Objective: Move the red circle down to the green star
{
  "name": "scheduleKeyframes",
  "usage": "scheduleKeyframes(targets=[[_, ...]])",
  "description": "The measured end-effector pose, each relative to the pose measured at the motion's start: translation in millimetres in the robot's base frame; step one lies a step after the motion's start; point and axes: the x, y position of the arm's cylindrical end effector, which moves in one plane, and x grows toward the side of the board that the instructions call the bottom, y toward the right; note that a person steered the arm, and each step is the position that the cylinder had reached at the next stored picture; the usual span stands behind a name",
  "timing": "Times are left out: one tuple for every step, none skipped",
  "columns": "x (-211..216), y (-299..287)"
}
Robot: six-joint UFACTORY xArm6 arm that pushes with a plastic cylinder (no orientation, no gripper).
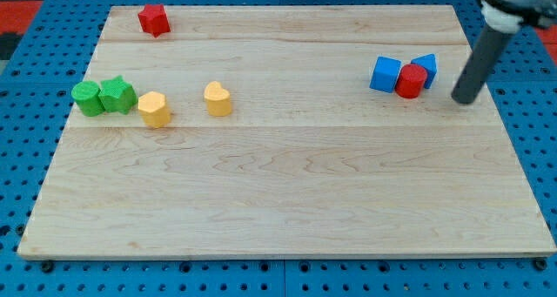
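Red circle [412, 81]: upright cylinder near the table's right edge, touching two blue blocks. Green star [117, 95]: flat near the left edge.

The tabletop [287, 192] is pale wood with fine lengthwise grain, and it lies on a blue pegboard [26, 158] dotted with dark holes. The red circle [411, 81] is plain red, and so is the red star [153, 19]. The green star [117, 94] and the green circle [87, 97] share one bright green. Both blue blocks [385, 74] [426, 67] are mid blue. Both yellow blocks [154, 109] [218, 98] are warm orange-yellow. The rod is dark grey down to my tip [464, 100].
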Motion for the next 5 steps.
scheduleKeyframes(targets=[[-40.1,-74.5],[-84.6,-130.5],[-68.0,-76.5],[-61.3,-64.0],[-114.1,-33.5]])
